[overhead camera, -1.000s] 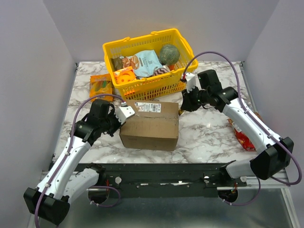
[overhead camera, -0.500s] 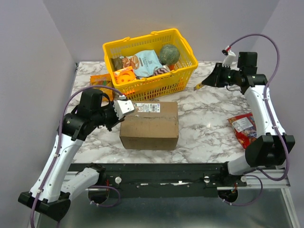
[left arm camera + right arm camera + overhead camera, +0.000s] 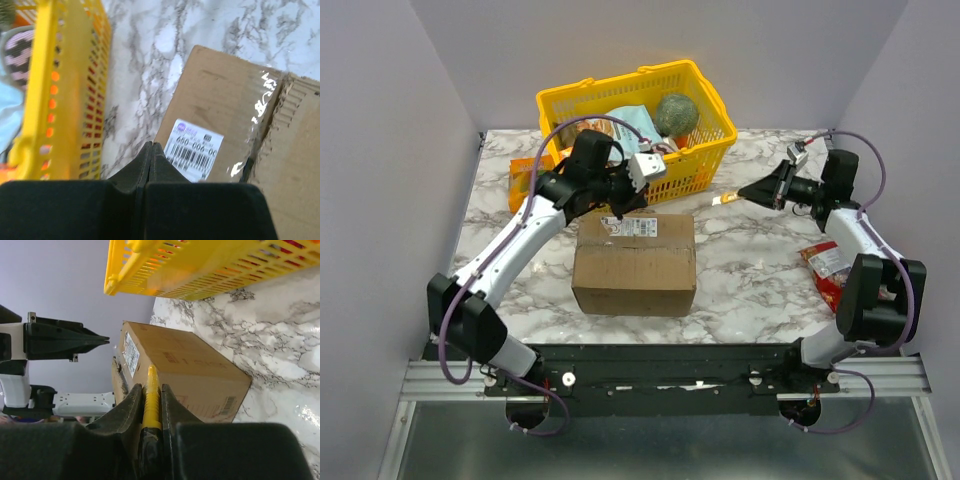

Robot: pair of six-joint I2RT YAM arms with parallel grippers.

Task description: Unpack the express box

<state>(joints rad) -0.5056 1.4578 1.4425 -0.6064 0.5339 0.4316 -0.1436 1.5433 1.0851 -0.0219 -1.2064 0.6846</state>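
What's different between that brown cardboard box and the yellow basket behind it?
The cardboard box is closed on top, contents hidden; the yellow basket is open, showing a pale blue bag and a round green thing. The box has solid brown walls and a white label; the basket has perforated plastic walls. The box sits nearer the arm bases, the basket behind it. Both rest on the marble table.
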